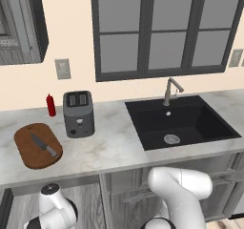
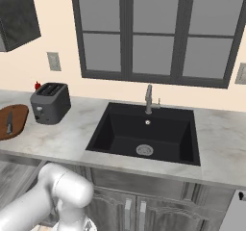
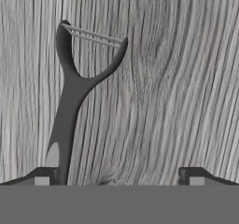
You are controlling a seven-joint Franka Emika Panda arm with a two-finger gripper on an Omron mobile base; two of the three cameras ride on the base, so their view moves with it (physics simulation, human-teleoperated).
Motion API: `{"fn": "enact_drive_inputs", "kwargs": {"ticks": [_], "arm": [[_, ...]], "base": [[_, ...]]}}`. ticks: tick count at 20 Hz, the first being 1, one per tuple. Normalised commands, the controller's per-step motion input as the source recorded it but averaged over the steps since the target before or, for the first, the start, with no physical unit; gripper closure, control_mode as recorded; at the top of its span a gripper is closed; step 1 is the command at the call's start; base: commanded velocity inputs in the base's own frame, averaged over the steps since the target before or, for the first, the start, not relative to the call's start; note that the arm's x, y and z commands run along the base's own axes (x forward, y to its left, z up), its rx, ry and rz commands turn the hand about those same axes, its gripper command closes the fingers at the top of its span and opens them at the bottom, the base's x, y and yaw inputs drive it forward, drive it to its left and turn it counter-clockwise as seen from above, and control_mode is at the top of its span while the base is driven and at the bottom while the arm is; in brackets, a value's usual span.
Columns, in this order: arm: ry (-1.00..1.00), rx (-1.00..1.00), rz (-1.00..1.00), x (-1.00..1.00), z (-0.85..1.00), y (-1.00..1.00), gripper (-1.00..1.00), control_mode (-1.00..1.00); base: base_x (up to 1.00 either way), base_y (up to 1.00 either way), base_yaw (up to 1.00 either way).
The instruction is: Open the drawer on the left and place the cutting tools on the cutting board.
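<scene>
Gripper point(image 3: 119, 175) hangs over the floor of the drawer point(image 3: 177, 78), jaws spread wide and empty. A dark Y-shaped peeler point(image 3: 74, 92) lies flat on the grey wood grain directly below, its handle running toward the left fingertip point(image 3: 46, 174) and its blade end pointing away. The handle sits off-centre, almost under that fingertip rather than between the two.

On the counter point(image 1: 109, 147), the cutting board point(image 1: 26, 151) lies at the far left, just left of the toaster point(image 1: 78, 113). The knife point(image 1: 45, 145) already rests on it, so the peeler looks like the remaining cutting tool.

Risks from here, as I judge them:
- Descending as aligned, the left fingertip may land on the handle instead of beside it, pressing the peeler into the drawer floor or skidding it away.
- The handle is thin and flat; a closing pinch could squeeze it out sideways or catch only an edge, and it would drop on the lift.
- Grasping near the handle end leaves the forked head hanging; it could swing and clip the drawer wall or the counter lip on the way up.
- Placing it on the board could nudge the knife off.
</scene>
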Motion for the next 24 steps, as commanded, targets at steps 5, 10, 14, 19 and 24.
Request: {"fn": "enact_drive_inputs", "kwargs": {"ticks": [5,10,14,19,24], "arm": [[0.01,0.00,0.00,0.00,0.00,0.11,-1.00,-1.00],[0.01,0.00,0.00,0.00,0.00,0.19,-1.00,-1.00],[0.03,0.00,0.00,0.00,0.00,0.18,-1.00,-1.00],[0.04,0.00,0.00,0.00,-0.03,0.20,-1.00,-1.00],[0.04,0.00,0.00,0.00,-0.10,0.14,-1.00,-1.00]], "base": [[0.00,0.00,0.00],[0.00,0.00,0.00],[0.00,0.00,0.00],[0.00,0.00,0.00],[0.00,0.00,0.00]]}}
